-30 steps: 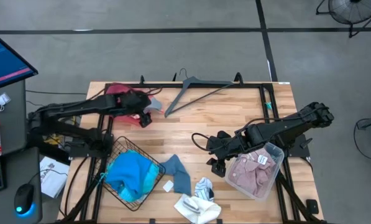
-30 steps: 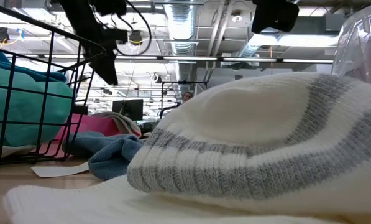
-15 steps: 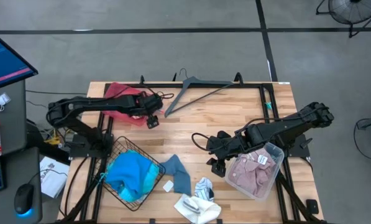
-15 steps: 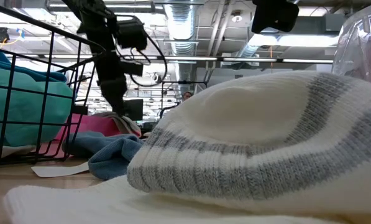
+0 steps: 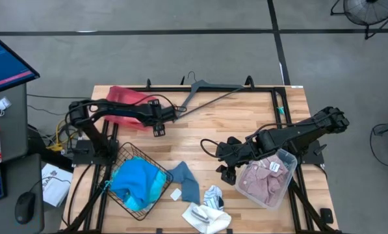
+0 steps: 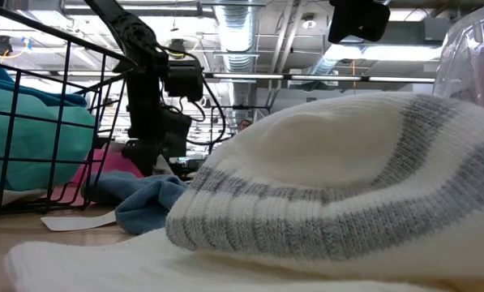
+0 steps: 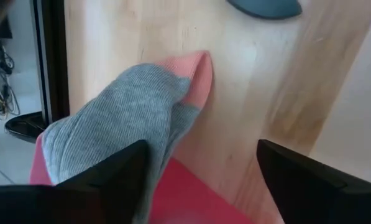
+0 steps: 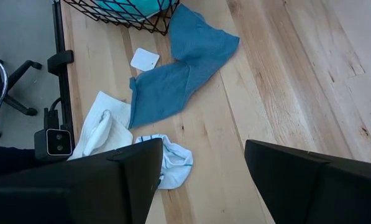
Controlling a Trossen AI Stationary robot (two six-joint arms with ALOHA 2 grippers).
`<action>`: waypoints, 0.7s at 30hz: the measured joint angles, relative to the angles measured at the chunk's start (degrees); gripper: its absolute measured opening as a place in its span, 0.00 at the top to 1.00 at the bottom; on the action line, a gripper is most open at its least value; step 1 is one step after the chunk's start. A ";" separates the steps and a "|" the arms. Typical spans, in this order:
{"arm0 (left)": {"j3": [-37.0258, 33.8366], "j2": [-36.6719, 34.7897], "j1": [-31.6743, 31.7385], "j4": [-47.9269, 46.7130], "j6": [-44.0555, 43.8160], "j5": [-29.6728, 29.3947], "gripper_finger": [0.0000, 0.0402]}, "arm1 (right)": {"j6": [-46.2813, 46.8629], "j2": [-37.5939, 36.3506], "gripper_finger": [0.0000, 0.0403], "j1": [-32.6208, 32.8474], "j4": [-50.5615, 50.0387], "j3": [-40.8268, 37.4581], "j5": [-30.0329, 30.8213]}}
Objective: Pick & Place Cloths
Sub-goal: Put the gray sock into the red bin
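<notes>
Here, one grey sock (image 7: 120, 134) lies between the left claw (image 7: 201, 171)'s two spread, empty fingers.

My overhead cam looks straight down on the whole table (image 5: 245, 130). The low cam sits at tabletop height, jammed right up against a white knit (image 6: 323, 203), facing across into the room. Left wrist cam hovers close over a grey sock (image 7: 120, 121). Right wrist cam and overhead both catch the blue cloth (image 8: 185, 71).
</notes>
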 joint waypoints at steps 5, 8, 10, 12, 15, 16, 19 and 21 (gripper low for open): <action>0.00 0.39 0.00 0.44 -0.32 -0.54 0.53 | 0.37 0.00 0.44 0.00 0.00 0.00 -0.01; 0.00 0.37 0.00 0.48 -1.73 -2.38 0.76 | 0.92 0.00 0.44 0.00 0.00 0.00 0.00; 0.00 0.37 0.00 0.51 -2.55 -2.30 0.92 | 0.93 0.00 0.44 0.00 0.00 0.00 0.00; 0.01 0.30 0.00 0.79 -4.10 -1.81 0.97 | 0.99 0.00 0.44 -0.01 0.00 0.00 0.00; 0.68 -0.65 -0.30 0.48 -6.15 -0.62 0.99 | 1.51 0.00 0.44 0.00 0.00 0.00 0.00; 0.86 -1.63 -0.47 0.59 -7.06 0.07 1.00 | 1.53 0.00 0.44 0.00 0.00 0.00 0.00; 1.81 -5.85 -1.15 0.80 -9.75 0.22 1.00 | 1.53 0.00 0.44 0.00 0.00 0.00 0.00; 1.90 -9.80 -1.31 0.25 -12.04 -0.03 1.00 | 1.53 0.00 0.44 0.00 0.00 -0.01 0.00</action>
